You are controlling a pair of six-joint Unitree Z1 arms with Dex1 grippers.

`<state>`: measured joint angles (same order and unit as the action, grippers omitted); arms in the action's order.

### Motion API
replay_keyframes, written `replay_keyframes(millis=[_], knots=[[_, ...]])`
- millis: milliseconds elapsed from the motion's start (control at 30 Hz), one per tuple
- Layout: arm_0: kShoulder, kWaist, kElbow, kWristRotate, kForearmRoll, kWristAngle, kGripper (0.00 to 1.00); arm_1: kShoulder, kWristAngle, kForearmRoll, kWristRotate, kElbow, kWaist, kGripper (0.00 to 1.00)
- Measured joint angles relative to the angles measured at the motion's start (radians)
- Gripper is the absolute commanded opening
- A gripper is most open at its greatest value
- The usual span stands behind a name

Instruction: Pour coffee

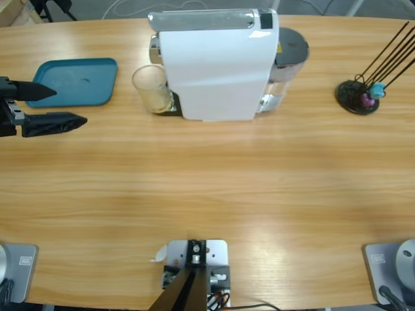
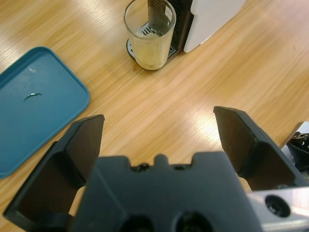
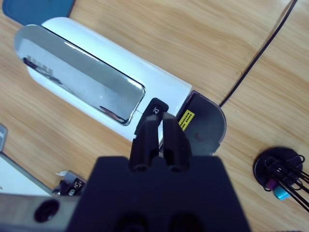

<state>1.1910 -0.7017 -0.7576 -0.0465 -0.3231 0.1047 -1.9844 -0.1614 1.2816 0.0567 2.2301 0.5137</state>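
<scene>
A clear glass tumbler (image 1: 153, 89) (image 2: 149, 36) stands under the spout of the white coffee machine (image 1: 214, 65) (image 2: 207, 19) (image 3: 96, 82). Pale tan coffee (image 2: 149, 53) fills its lower part. My left gripper (image 1: 70, 106) (image 2: 159, 118) is open and empty above the table, left of the glass and well short of it. My right gripper (image 3: 159, 118) is shut on nothing and looks down on the machine's top from high up, its tips over the black button (image 3: 156, 108). It is out of the high view.
A teal tray (image 1: 78, 82) (image 2: 34, 106) lies at the far left, beside my left gripper. A black round stand (image 1: 358, 97) (image 3: 282, 174) with thin rods and coloured clips sits at the far right. Bare wood (image 1: 214, 194) spreads in front of the machine.
</scene>
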Motion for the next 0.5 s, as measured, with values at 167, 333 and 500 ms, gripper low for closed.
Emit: replay_keyframes(millis=[167, 333, 500], knots=[[0.000, 0.000, 0.018, 0.000, 0.001, -0.001, 1.000, -0.024, 0.000, 0.000, 0.000, 0.007, 0.000, 0.000], [0.006, 0.000, 0.029, 0.000, 0.014, -0.007, 1.000, -0.033, 0.000, 0.000, 0.000, 0.019, 0.000, 0.000], [0.020, 0.000, 0.030, 0.000, 0.030, -0.010, 1.000, -0.036, 0.023, 0.000, 0.000, 0.019, 0.000, 0.000]])
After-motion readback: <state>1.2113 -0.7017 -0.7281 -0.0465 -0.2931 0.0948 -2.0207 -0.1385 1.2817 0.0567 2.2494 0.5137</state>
